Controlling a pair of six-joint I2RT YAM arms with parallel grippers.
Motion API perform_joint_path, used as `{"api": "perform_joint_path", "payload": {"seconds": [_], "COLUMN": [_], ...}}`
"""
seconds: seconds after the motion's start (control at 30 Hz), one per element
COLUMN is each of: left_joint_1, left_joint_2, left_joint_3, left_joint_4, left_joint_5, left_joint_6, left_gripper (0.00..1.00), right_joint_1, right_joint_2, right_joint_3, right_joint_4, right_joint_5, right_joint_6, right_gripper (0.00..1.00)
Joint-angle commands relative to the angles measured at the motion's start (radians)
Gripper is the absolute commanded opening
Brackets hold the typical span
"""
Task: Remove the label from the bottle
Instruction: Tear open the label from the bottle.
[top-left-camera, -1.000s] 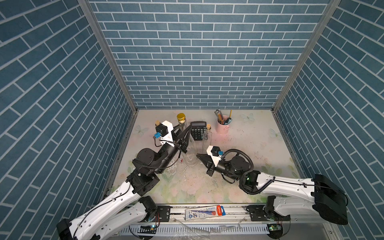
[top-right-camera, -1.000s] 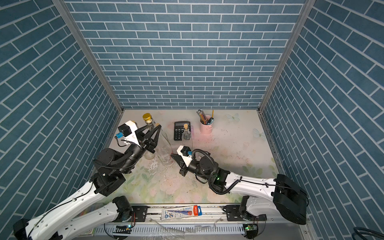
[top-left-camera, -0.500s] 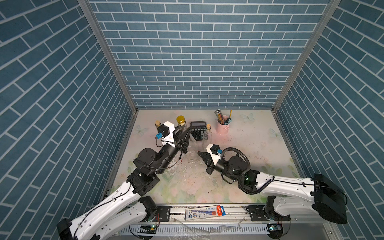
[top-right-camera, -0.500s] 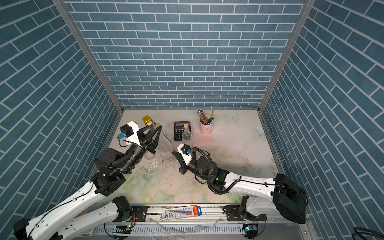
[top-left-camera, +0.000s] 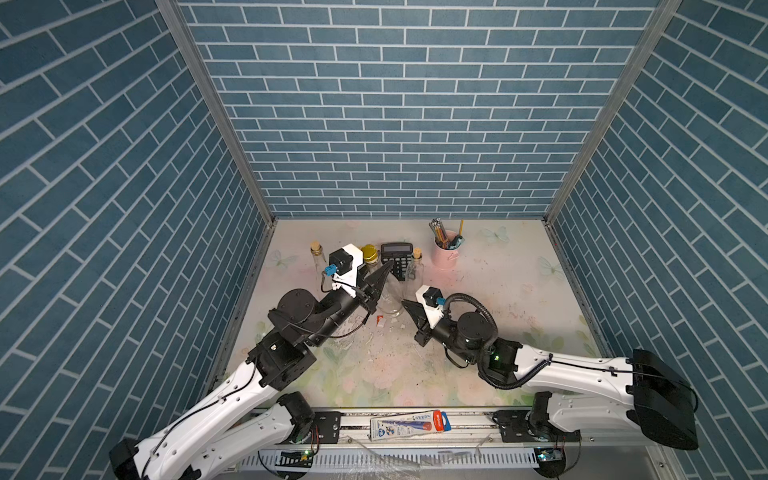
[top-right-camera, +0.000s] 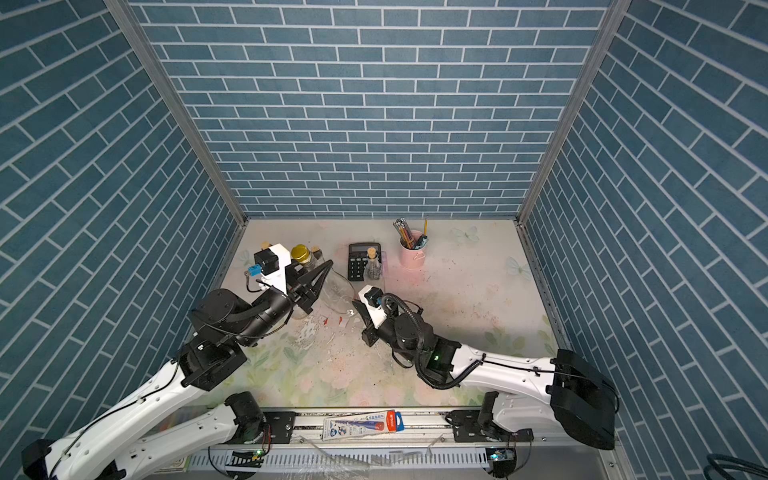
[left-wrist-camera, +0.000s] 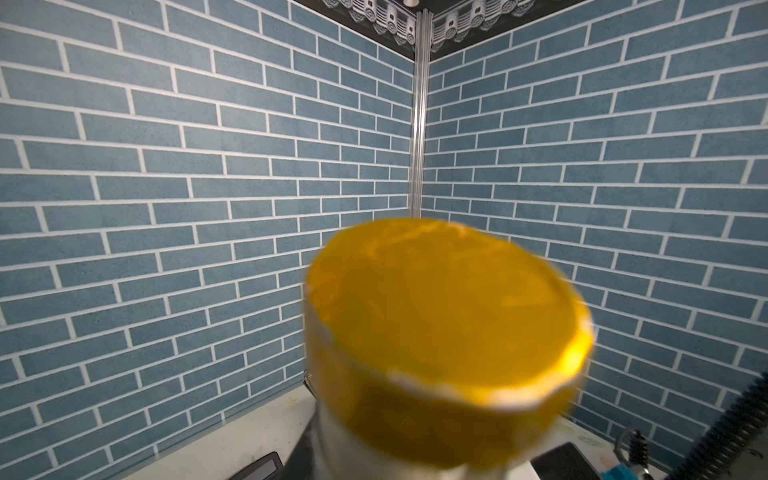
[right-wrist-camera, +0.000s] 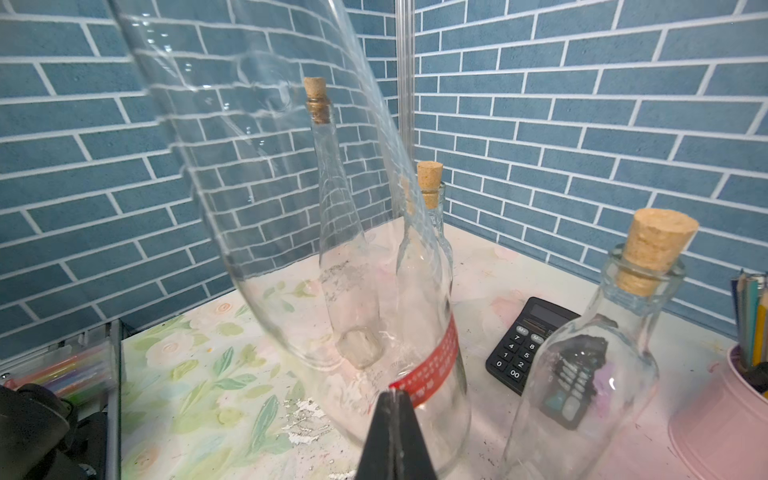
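Observation:
A clear glass bottle (top-left-camera: 390, 297) (top-right-camera: 338, 293) leans tilted near the table's left middle. My left gripper (top-left-camera: 382, 286) (top-right-camera: 322, 284) is shut round its upper part. In the right wrist view the bottle (right-wrist-camera: 266, 187) slants across the frame, with a red strip of label (right-wrist-camera: 434, 363) round its lower body. My right gripper (right-wrist-camera: 392, 392) (top-left-camera: 404, 302) is shut. Its tip rests against the near end of that label. I cannot tell whether a sliver of label is pinched. My left wrist view shows no jaws.
The tilted bottle's gold lid (left-wrist-camera: 444, 332) (top-left-camera: 370, 252) shows just behind the left gripper. Corked bottles (right-wrist-camera: 594, 353) (top-left-camera: 318, 257), a calculator (top-left-camera: 397, 259) and a pink pencil cup (top-left-camera: 444, 253) stand at the back. White label scraps (top-left-camera: 380, 322) litter the mat.
My right gripper has crept slightly toward the bottle's base and stays shut. The left gripper has turned a little, tilting the bottle with it.

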Motion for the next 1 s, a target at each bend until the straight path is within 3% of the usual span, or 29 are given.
{"api": "perform_joint_path", "payload": {"seconds": [0.0, 0.4, 0.97], "left_joint_1": [-0.01, -0.01, -0.01], "left_joint_2": [-0.005, 0.02, 0.043], "left_joint_3": [0.085, 0.173, 0.236], "left_joint_4": [0.027, -0.126, -0.2], "left_joint_5": [0.136, 0.182, 0.29], "left_joint_6": [-0.036, 0.019, 0.033], "left_gripper": [0.0, 0.0, 0.0], "right_joint_1": [-0.005, -0.006, -0.01], "right_joint_2": [-0.016, -0.027, -0.048], "right_joint_3": [0.015, 0.015, -0.022], "right_joint_4": [-0.021, -0.051, -0.003], "right_joint_5": [0.092, 0.139, 0.133], "right_joint_6": [-0.056, -0.155, -0.269], "right_gripper": [0.0, 0.0, 0.0]}}
